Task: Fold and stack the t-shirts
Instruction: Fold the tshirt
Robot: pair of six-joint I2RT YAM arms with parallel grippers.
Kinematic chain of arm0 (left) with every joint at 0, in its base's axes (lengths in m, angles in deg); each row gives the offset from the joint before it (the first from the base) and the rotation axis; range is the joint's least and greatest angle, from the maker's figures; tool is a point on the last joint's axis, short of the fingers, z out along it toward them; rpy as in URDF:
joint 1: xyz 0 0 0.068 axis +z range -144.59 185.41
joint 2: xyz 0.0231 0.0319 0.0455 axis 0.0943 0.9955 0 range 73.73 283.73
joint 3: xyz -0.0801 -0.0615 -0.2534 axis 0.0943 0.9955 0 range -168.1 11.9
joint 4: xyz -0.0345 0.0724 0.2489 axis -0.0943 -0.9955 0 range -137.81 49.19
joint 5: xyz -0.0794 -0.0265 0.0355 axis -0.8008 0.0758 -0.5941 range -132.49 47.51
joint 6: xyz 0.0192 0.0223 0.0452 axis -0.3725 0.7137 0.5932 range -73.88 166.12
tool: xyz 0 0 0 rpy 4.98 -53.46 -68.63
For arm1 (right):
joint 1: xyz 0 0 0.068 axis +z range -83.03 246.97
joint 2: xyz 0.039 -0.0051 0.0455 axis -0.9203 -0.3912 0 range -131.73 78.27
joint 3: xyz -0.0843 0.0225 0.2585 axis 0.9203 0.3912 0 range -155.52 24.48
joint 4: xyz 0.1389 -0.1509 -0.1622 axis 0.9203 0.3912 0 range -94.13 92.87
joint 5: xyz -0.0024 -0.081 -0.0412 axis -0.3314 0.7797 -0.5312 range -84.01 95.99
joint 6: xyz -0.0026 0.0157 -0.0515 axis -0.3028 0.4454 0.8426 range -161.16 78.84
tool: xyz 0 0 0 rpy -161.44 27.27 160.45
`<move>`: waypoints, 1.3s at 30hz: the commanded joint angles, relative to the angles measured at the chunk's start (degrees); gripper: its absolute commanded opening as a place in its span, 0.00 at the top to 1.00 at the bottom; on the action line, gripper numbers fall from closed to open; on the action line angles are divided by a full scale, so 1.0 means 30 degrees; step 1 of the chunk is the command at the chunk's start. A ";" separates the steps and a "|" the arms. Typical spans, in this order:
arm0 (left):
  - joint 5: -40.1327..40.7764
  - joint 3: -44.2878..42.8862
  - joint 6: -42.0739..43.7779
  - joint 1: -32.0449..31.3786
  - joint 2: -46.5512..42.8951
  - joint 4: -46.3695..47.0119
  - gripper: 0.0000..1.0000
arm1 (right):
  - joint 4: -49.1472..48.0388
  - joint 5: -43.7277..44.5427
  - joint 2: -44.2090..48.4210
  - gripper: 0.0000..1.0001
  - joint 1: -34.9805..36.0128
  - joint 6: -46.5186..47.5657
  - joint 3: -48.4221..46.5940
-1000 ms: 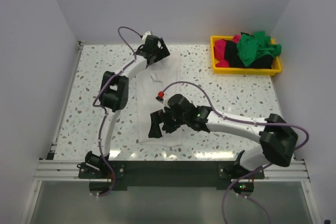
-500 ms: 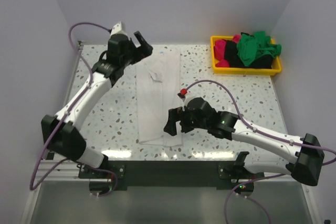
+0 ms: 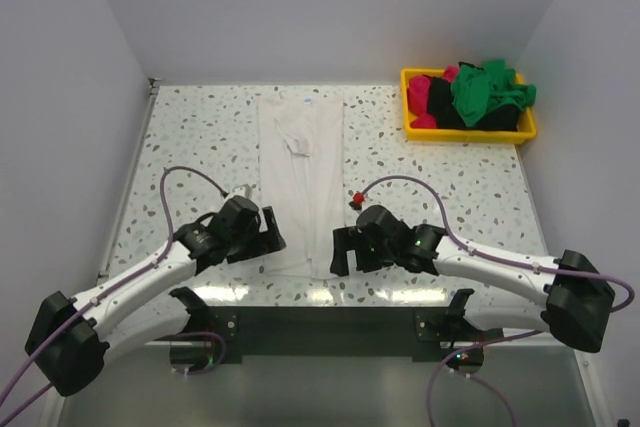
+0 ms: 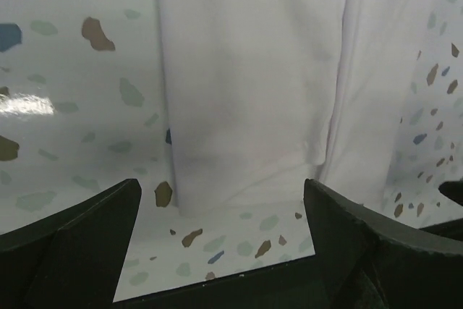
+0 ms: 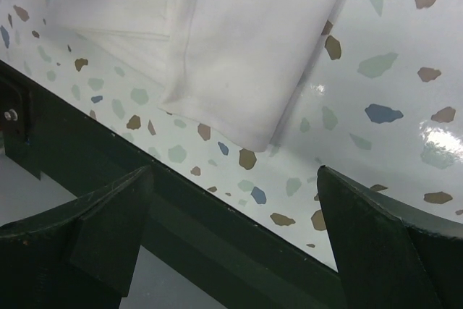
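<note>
In the top view the white t-shirt point(image 3: 300, 182) is lying flat on the speckled worktop point(image 3: 200, 147). It is folded lengthwise into a long narrow strip and is running from the upper middle of the frame down to the lower middle. The left end effector point(image 3: 268, 239) is sitting low at the strip's lower left corner, and the right end effector point(image 3: 340, 252) is sitting low at its lower right corner, the two facing each other across the near hem. In the left wrist view the left end effector point(image 4: 221, 193) is gaping wide with nothing between its fingers point(image 4: 87, 229). The shirt's hem point(image 4: 246, 179) is showing in the gap, just above the fingertips in the frame. In the right wrist view the right end effector point(image 5: 235, 171) is likewise spreading wide and gripping nothing, and the folded corner of the shirt point(image 5: 239, 41) is lying in the upper middle of that frame, close to the worktop's near edge. Neither pair of fingers is touching the cloth. At the upper right of the top view the yellow bin point(image 3: 470, 134) is holding the green t-shirt point(image 3: 487, 92), the magenta-pink t-shirt point(image 3: 428, 99) and the black t-shirt point(image 3: 480, 120), bunched together in a heap and well apart from the white one.
</note>
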 commanded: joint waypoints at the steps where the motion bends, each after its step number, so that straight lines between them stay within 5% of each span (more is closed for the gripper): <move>1: -0.1564 0.1347 -0.2276 -0.1070 -0.1579 0.0478 0.00 | -0.1148 -0.0611 -0.0230 0.01 -0.0049 -0.1410 0.0653; 4: -0.1830 0.2548 -0.3301 -0.2064 -0.1405 0.1122 0.00 | -0.1854 -0.0789 -0.0464 0.01 -0.0021 -0.1998 0.1152; 12: -0.0574 0.2436 -0.4387 -0.3065 0.0147 -0.0162 0.21 | -0.2056 -0.0201 -0.1077 0.05 -0.0050 -0.2408 0.1503; 22: 0.2093 0.1938 -0.5002 -0.3065 0.1349 -0.1393 0.34 | -0.3611 -0.1373 -0.2836 0.22 -0.0050 -0.3229 0.2002; 30: 0.2387 0.2113 -0.5061 -0.3035 0.1994 -0.1393 0.59 | -0.2882 -0.0731 -0.3715 0.32 -0.0050 -0.3931 0.1680; 39: 0.2447 0.2699 -0.5179 -0.3006 0.1467 -0.1687 1.00 | -0.1650 -0.0524 -0.4390 0.75 -0.0050 -0.4284 0.1299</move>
